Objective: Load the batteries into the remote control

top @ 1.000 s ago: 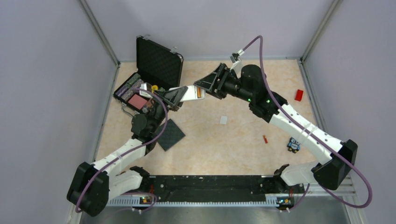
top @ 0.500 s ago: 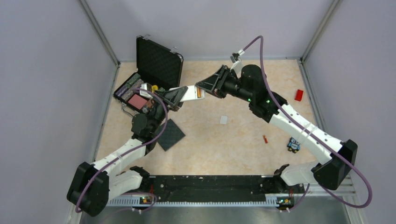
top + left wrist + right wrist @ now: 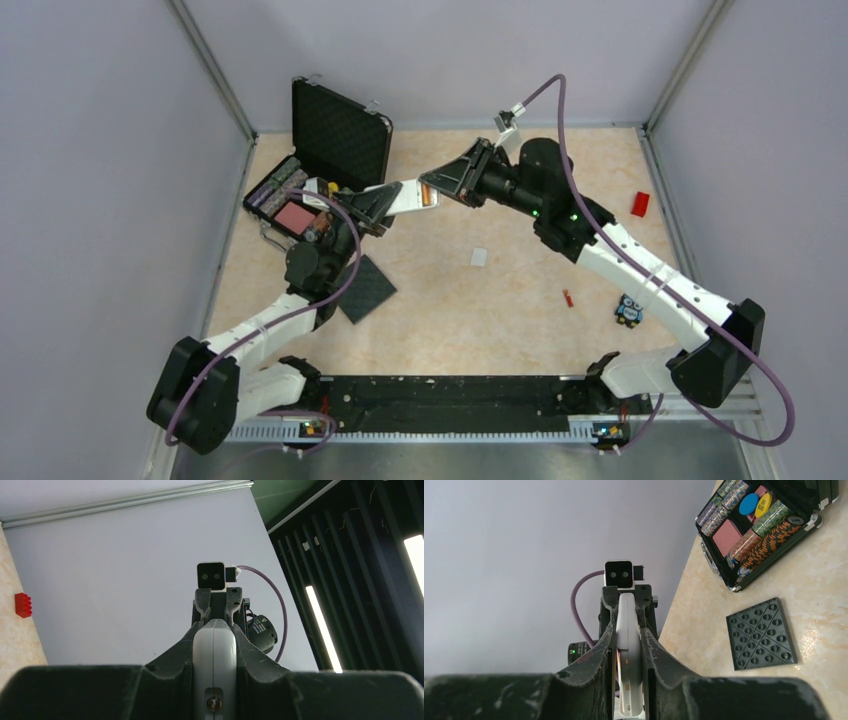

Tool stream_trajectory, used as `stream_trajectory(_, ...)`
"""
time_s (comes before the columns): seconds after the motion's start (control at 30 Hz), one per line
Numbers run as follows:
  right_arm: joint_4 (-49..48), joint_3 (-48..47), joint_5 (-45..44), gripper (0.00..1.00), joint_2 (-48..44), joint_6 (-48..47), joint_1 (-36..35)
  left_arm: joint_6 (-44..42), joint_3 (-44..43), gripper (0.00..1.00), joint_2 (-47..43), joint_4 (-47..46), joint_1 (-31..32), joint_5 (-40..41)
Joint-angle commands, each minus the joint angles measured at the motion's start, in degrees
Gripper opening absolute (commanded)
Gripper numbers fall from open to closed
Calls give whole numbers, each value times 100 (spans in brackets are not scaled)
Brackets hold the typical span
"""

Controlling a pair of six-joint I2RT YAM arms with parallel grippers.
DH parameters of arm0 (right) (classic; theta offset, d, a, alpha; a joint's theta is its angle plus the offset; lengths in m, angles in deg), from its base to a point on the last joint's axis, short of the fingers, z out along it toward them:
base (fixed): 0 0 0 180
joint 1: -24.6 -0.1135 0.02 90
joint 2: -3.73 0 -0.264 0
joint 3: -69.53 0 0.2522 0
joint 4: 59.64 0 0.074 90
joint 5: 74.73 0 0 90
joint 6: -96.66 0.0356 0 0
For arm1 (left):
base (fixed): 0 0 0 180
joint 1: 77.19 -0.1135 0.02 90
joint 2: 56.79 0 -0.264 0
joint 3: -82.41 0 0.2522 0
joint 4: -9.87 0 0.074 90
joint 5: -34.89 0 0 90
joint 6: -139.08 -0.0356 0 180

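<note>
The remote control point(image 3: 406, 199), white, hangs in mid-air between both arms. My left gripper point(image 3: 383, 206) is shut on its left end; in the left wrist view the remote control point(image 3: 214, 665) fills the gap between the fingers of the left gripper point(image 3: 214, 630). My right gripper point(image 3: 441, 186) is shut on the other end, and an orange battery point(image 3: 427, 197) shows there in the remote. In the right wrist view the remote control point(image 3: 628, 645) stands edge-on inside the right gripper point(image 3: 627, 630). Another small orange-red battery point(image 3: 567, 297) lies on the table.
An open black case point(image 3: 322, 165) with chips stands at the back left, with a black studded pad point(image 3: 364, 288) in front of it. A small white piece point(image 3: 479, 257) lies mid-table. A red block point(image 3: 640, 204) and a small blue object point(image 3: 628, 311) lie to the right.
The right gripper's jaws have closed in on the remote's end. Both arms have barely shifted, and the left grip is unchanged.
</note>
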State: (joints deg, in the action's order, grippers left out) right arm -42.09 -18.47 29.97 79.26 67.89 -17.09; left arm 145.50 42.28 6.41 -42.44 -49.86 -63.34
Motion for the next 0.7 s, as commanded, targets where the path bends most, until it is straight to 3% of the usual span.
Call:
stream_trajectory(0.0, 264, 17, 140, 10, -50, -292, 21, 93, -364, 0, 1, -616, -15, 172)
stream_trajectory(0.07, 450, -24, 16, 14, -63, -439, 21, 87, -369, 0, -6, -579, -15, 170)
stream_trajectory(0.27, 705, -330, -108, 50, -25, -481, 48, -405, -332, 0, -219, -171, -10, -35)
stream_trajectory(0.43, 301, -361, 538, 62, 111, -170, 169, -1027, -157, 0, -661, 648, -11, -130)
stream_trajectory(0.67, -314, -90, 1031, 71, -5, -174, 176, -1194, -5, 0, -853, 817, -12, -148)
